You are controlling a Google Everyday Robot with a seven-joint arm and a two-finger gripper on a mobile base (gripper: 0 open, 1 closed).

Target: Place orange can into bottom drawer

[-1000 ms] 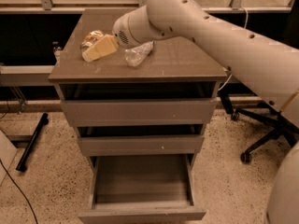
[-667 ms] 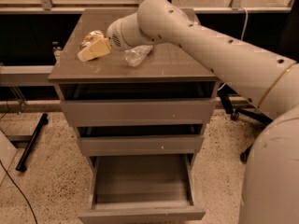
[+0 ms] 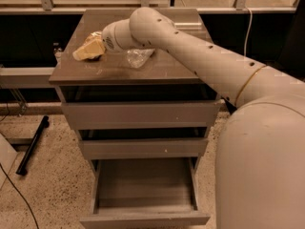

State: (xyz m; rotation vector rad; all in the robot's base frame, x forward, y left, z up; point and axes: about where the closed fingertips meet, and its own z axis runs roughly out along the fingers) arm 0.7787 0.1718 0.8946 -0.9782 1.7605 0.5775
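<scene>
The gripper [image 3: 88, 50] hovers at the surface's [image 3: 162, 73] left edge; clamped or apart, I cannot tell. The orange can (probably light, thin-walled) wants a gentle mid-body hold.

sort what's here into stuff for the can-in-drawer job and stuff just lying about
For the job: orange can, partly behind the end effector at the cabinet top's left; bottom drawer, pulled open.
Lying about: clear plastic bottle; black pole on the floor.

The gripper [image 3: 88, 50] hangs low over the left part of the cabinet top [image 3: 157, 73]. A clear plastic bottle [image 3: 138, 57] lies just right of it; the bottom drawer [image 3: 145, 187] stands open well below it
</scene>
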